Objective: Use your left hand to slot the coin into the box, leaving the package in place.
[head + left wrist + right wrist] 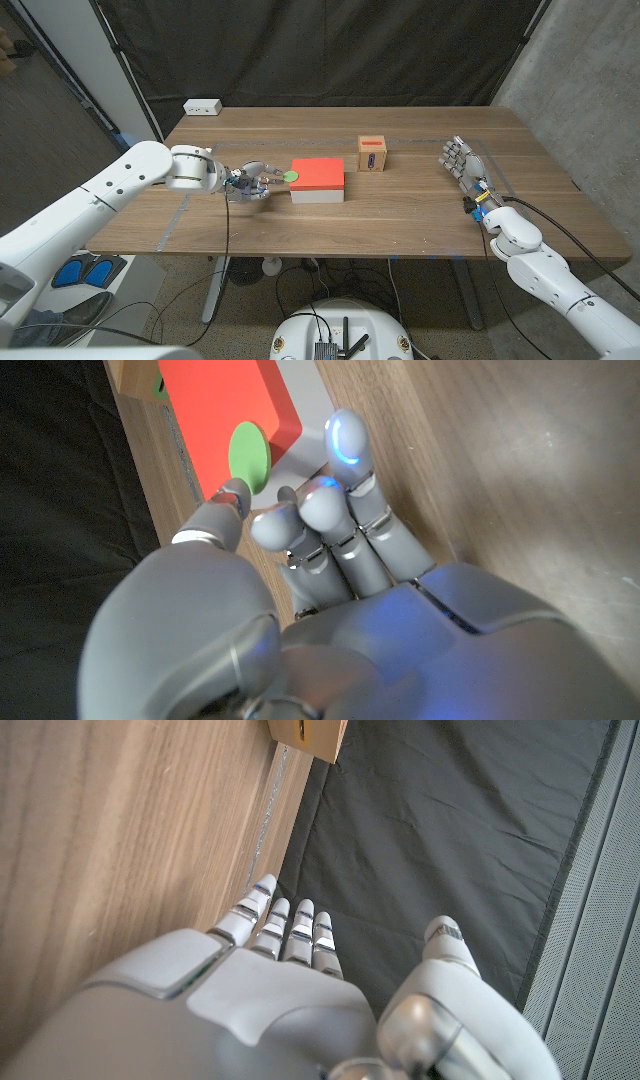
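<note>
A box point(318, 181) with a red top and white sides stands at the table's middle. A small green coin point(290, 177) is at the box's left edge; in the left wrist view the coin point(249, 455) overlaps the red top point(215, 410). My left hand point(248, 183) pinches the coin between thumb and a finger point(300, 510), just left of the box. A small cardboard package point(373, 154) with a purple label stands behind and to the right of the box. My right hand point(465, 170) hovers far right over the table, fingers apart, holding nothing.
A white power strip point(202, 106) lies at the table's point(420, 225) far left corner. The package's corner point(305, 735) shows in the right wrist view, beyond my right hand point(300, 990). Black curtains hang behind the table.
</note>
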Controlling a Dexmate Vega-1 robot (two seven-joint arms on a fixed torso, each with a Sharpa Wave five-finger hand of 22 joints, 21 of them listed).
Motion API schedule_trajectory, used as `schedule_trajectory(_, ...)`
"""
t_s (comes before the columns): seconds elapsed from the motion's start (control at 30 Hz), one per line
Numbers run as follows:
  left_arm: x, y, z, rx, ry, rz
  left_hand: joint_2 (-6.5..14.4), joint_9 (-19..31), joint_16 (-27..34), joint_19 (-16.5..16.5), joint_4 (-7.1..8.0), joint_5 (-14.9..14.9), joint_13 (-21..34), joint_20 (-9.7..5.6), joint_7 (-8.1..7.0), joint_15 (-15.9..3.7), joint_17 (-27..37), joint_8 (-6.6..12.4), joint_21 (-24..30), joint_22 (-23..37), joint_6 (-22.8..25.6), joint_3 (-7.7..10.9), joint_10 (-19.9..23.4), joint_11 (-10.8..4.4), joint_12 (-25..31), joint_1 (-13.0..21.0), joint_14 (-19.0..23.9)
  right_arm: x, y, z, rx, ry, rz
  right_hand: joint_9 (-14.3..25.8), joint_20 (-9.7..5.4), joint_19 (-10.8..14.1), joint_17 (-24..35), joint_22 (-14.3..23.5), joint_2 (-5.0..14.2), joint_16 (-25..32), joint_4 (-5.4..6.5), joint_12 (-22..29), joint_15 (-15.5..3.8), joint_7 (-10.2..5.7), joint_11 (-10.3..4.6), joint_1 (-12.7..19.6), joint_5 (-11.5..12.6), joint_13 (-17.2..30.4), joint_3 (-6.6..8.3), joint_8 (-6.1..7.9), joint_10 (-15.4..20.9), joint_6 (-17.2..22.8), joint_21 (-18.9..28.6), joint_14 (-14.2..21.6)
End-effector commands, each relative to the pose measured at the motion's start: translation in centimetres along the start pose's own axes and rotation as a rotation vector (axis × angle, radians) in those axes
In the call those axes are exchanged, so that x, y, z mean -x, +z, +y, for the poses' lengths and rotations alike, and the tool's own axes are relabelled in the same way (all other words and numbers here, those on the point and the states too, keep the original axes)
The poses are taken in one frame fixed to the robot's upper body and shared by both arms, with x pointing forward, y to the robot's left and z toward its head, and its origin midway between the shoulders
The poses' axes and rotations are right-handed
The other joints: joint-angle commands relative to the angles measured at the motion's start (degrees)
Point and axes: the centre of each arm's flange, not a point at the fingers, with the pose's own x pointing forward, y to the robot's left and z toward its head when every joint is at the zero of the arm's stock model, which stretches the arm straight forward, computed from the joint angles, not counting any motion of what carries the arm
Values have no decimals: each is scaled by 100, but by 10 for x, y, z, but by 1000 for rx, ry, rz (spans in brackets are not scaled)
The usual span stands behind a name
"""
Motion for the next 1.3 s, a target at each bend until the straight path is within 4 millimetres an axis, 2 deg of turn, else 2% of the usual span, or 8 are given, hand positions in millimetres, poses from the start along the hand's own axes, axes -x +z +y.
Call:
schedule_trajectory(0.03,3,3,-8,-7,29,-1,133,43,59,-38,-4,26,13,5,25,3,27,42,61,12,67,102,-46,14,51,107,-20,-1,-4,-7,-14,-7,-1,14,-11,20,6,17,41,-5,-22,29,-7,-34,-15,51,25,21,11,4,74,32,-3,53)
schedule_trajectory(0.27,2,3,-12,-6,20,-7,255,141,86,-120,-31,32,-25,3,32,2,57,42,146,25,94,230,-79,15,36,277,-73,0,-7,-9,-14,-7,2,14,-11,20,6,17,42,-7,-22,34,-9,-34,-9,52,25,22,8,4,94,36,-6,52)
schedule_trajectory(0.83,-1,4,-19,-7,24,-3,310,210,103,-234,1,-12,-28,8,33,5,74,-13,353,-87,221,283,-79,13,75,299,-86,3,-17,-14,-28,-20,14,14,-3,17,5,17,43,-10,-22,38,-1,-51,-9,54,26,25,3,9,119,56,-13,49)
schedule_trajectory(1.3,3,3,-22,-5,48,-6,418,393,110,-323,-5,-12,-101,7,-52,4,109,144,465,-153,666,366,-100,13,42,303,-106,4,-26,-19,-42,-23,20,15,-1,15,5,17,44,-11,-24,42,-3,-52,-11,57,27,28,-1,5,143,52,-17,50)
